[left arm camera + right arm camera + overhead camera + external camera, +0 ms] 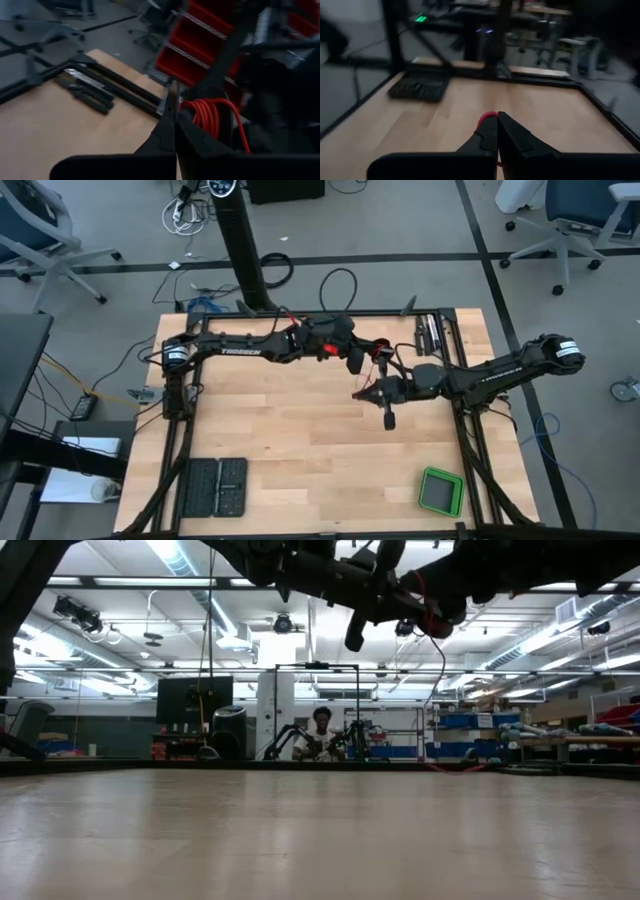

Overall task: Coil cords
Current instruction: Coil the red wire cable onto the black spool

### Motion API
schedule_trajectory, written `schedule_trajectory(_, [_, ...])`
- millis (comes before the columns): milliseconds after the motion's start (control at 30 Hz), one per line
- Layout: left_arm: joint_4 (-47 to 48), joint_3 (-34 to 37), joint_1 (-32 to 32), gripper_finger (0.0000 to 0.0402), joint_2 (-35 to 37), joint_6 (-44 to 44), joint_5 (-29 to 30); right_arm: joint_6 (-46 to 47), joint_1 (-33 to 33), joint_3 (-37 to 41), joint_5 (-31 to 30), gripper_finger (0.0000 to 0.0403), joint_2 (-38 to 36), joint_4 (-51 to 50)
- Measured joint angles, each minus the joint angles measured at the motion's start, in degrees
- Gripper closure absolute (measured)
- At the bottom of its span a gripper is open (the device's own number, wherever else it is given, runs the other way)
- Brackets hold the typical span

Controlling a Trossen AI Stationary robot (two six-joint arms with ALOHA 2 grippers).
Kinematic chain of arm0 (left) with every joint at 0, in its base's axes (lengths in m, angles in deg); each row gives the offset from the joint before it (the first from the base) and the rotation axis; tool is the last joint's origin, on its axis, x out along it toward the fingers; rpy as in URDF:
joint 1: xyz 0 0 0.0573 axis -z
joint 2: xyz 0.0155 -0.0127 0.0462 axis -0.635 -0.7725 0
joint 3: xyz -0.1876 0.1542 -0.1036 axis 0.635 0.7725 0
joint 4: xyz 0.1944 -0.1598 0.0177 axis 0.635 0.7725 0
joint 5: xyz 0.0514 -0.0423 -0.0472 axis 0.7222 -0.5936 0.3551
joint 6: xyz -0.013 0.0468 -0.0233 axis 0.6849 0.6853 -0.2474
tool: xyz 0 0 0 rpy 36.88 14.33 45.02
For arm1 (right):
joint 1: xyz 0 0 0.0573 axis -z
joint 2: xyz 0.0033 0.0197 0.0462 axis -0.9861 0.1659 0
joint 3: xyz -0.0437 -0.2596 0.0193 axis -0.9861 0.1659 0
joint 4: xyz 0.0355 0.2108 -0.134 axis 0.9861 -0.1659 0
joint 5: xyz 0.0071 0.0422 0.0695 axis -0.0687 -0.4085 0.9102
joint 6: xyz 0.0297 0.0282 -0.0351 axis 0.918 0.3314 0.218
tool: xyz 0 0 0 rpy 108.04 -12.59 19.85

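1. Cord (212, 115): red-orange loops bunched in the air between both grippers, above the desk (300, 450).
2. Left gripper (352, 362) jaws closed beside the coil; right gripper (388, 417) jaws closed on red cord.
3. Mid-coiling, seemingly; next wrap needs slack fed without tangling.

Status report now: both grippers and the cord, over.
Left gripper and right gripper raised above table, jaws shut. Red-orange cord coiled beside left gripper, strand pinched by right. Nothing in the way.

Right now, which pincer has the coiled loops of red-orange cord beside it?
The left pincer, raised near the table's back edge: red-orange cord loops beside its shut fingers. The right pincer shows only a red bit at its tips.
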Motion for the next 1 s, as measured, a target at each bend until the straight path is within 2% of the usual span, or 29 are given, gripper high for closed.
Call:
schedule_trajectory(67, [-0.67,0.02,-0.24,0.04,-0.01,0.11,-3.0,-3.24,-0.42,0.01,2.91,0.0402,-0.29,-1.75])
schedule_trajectory(133, [-1.17,0.02,-0.37,0.04,-0.01,0.7,-4.13,-4.32,-0.85,-0.01,2.05,0.0402,-0.61,-1.67])
schedule_trajectory(300, [-0.35,0.0,-0.63,0.04,0.07,6.19,-2.74,-1.87,-1.9,0.01,-9.02,0.0395,-3.06,-3.62])
schedule_trajectory(500, [3.2,-0.04,-0.26,0.0401,0.1,15.68,2.5,2.16,-2.95,-0.21,-14.6,0.0346,-8.41,-14.33])
schedule_trajectory(633, [4.13,-0.04,-0.41,0.0401,0.1,19.64,5.95,9.11,-2.24,-5.45,-12.67,0.031,-9.82,-33.11])
schedule_trajectory(733, [4.24,-0.04,-0.25,0.0401,0.1,22.22,6.38,13.83,-1.83,-10.12,-10.65,0.0291,-8.93,-45.53])
schedule_trajectory(833, [4.43,-0.04,-0.23,0.0401,0.1,24.16,7.28,16.95,-1.81,-13.0,-9.4,0.0279,-7.66,-52.58])
schedule_trajectory(1000, [5.75,-0.04,-0.22,0.0401,0.1,25.65,7.12,21.91,-1.82,-15.96,-3.27,0.0267,-6.43,-61.02])
